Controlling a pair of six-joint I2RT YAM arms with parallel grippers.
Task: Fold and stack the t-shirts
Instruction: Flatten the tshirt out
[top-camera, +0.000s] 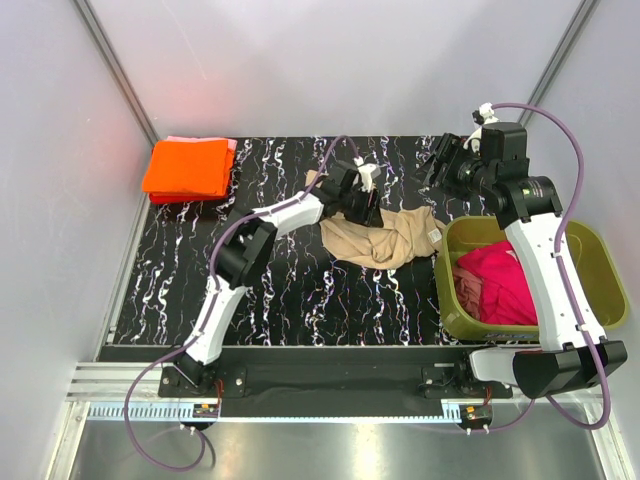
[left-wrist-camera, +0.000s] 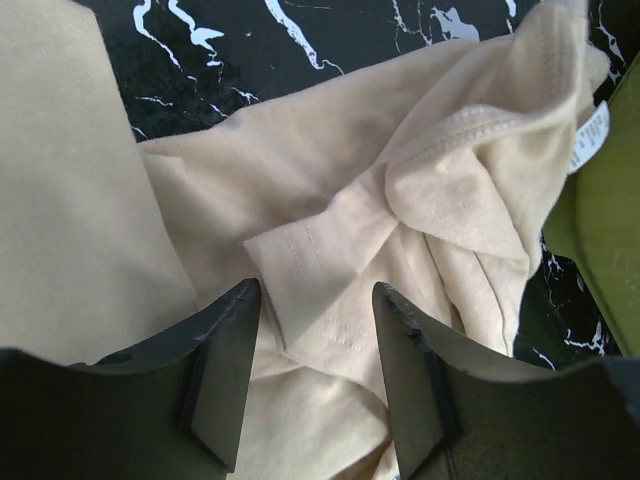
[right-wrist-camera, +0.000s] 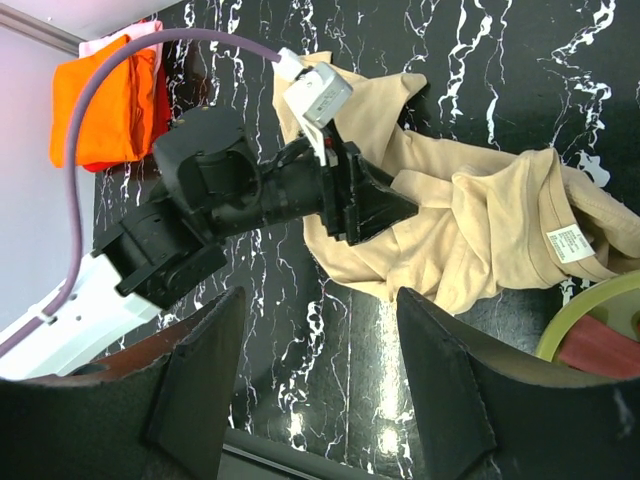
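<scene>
- Black white-veined table top (top-camera: 300, 300), with pale grey walls on three sides. Both arm bases sit on a metal rail (top-camera: 330, 385) at the near edge.
- Top view: the orange t-shirt (top-camera: 185, 168) is folded flat in the far left corner. The magenta t-shirt (top-camera: 500, 282) is bunched inside the olive-green tub (top-camera: 603, 262) at the right.
- Top view: the tan t-shirt (top-camera: 390, 242) lies crumpled mid-table, its right end just beside the tub.
- Right wrist view adds a pale pink t-shirt (right-wrist-camera: 120, 42) edge showing behind the orange one. It also shows a white care label (right-wrist-camera: 570, 243) at the tan collar.
- Left gripper (left-wrist-camera: 317, 295): its wrist view looks down at a slant on tan cloth. The jaws are parted, with a hemmed sleeve fold lying between the fingertips and not pinched. From the right wrist view, this gripper presses into the shirt's left part.
- Right gripper (right-wrist-camera: 320, 300): the jaws are spread wide with nothing between them. It is held high over the far right of the table, well apart from the cloth.
- Left wrist view shows the tub's rim at the frame's right edge, next to the label.
</scene>
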